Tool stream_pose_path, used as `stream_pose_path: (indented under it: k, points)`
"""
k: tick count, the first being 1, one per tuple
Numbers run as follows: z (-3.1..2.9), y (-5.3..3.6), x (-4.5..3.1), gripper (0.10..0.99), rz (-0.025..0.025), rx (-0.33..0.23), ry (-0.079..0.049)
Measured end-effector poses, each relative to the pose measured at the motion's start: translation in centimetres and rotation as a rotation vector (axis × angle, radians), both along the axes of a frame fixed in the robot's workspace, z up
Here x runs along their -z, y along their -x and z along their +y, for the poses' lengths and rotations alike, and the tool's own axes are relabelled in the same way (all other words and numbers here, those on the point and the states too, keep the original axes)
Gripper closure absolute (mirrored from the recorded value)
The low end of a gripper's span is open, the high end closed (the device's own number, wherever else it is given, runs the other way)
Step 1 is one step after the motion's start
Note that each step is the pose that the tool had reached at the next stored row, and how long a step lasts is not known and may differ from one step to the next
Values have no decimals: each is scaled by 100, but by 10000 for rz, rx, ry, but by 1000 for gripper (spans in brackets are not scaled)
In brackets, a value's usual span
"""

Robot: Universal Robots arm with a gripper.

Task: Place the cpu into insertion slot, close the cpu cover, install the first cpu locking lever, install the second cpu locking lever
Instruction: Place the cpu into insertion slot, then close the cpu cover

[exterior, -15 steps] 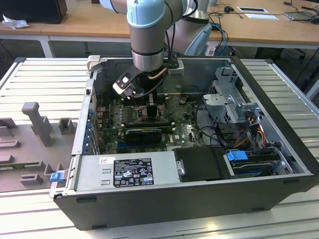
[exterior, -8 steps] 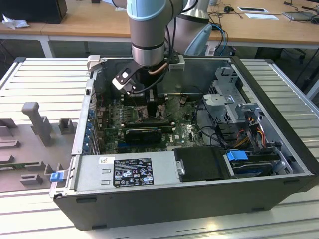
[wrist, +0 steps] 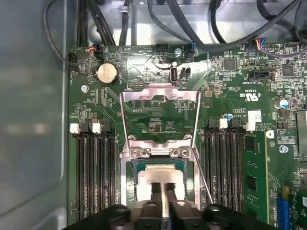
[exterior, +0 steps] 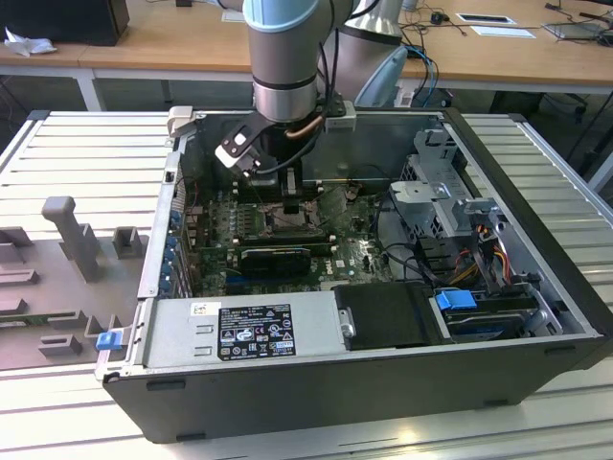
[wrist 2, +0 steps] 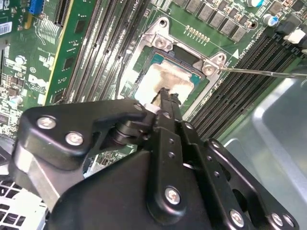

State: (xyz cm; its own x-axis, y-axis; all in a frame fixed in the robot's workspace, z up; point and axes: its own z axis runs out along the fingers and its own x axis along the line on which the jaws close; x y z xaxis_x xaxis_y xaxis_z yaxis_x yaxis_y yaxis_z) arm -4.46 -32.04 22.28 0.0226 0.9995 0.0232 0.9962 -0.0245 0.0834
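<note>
Nearest me, at the lower middle of the exterior view, the grey power supply [exterior: 239, 331] lies along the front wall of the open computer case [exterior: 565, 287]. The case rests on a slatted metal tabletop [exterior: 86, 144]. A grey fixture tray [exterior: 67, 240] sits on the exterior view's left, just beside the case.

Further in, the arm [exterior: 283, 57] comes down from the top centre into the case, over the green motherboard [exterior: 354, 254].

In both wrist views I see the gripper [wrist: 163, 186] directly over the socket [wrist: 139, 152]. Its jaws are drawn almost together, with only a thin slit between the black fingers [wrist 2: 165, 124], and I see nothing pinched between them. The fingertips sit at the pale top of the cpu [wrist: 160, 173]; I cannot tell whether they press on it.

The cpu lies flat inside the socket, its teal edge showing around the pale centre.

Beyond it, the cpu cover [wrist: 160, 92] is swung open and lies back over the board, with green circuitry showing through its square opening. A thin locking lever [wrist 2: 264, 73] juts out free beside the socket.

Farthest back, wooden desks [exterior: 144, 38] cross the top of the exterior view.
</note>
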Motion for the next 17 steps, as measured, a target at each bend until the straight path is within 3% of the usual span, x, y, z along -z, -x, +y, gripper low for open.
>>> stream_pose_path:
  k: [1,10,11,17]
  points:
    - [0,0,-10,980,0,1,0]
    - [0,-3,-54,980,9,3,10]
    - [-1,-56,-55,980,48,5,11]
    - [-3,-90,-53,980,50,4,10]
